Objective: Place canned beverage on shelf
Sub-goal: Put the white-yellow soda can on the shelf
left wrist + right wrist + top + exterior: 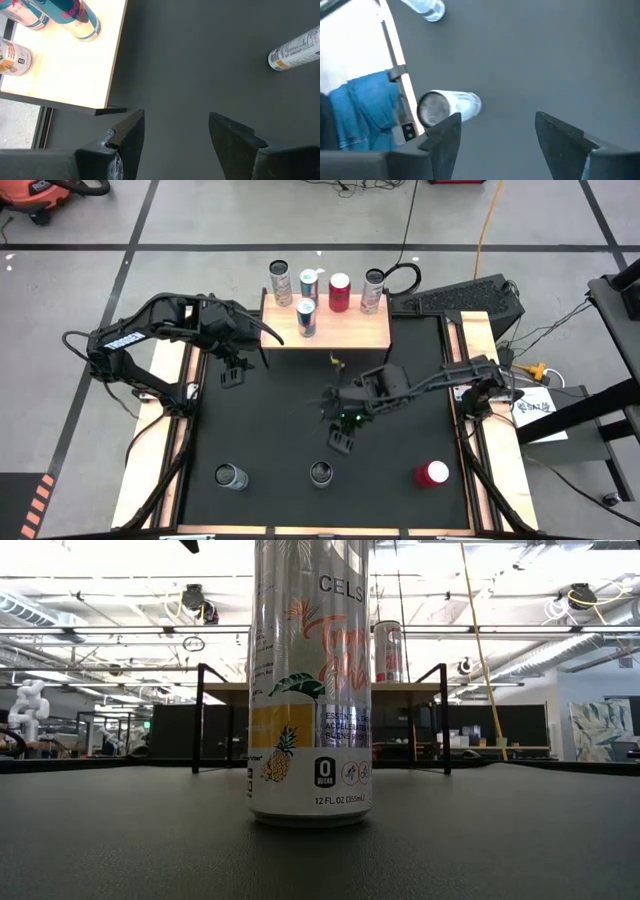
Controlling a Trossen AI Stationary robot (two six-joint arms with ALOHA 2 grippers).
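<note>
The shelf (350,332) is a light-wood board at the mat's far edge; several cans stand on it, among them a red one (339,292) and one nearer the front (307,318). Three cans stand on the black mat near the table's near edge: a silver one (232,476), a middle one (321,473), which looms in the low view (310,690), and a red one (432,474). My left gripper (232,375) (175,122) hangs open over the mat by the shelf's left end. My right gripper (340,442) (497,122) hangs open above the mat, just short of the middle can (447,107).
The black mat (400,400) lies between wooden side rails (160,440). In the low view the shelf's thin black legs (198,720) stand behind the middle can. Blue cloth (360,112) shows beyond the table's edge. Cables and a black keyboard-like object (470,298) lie at the far right.
</note>
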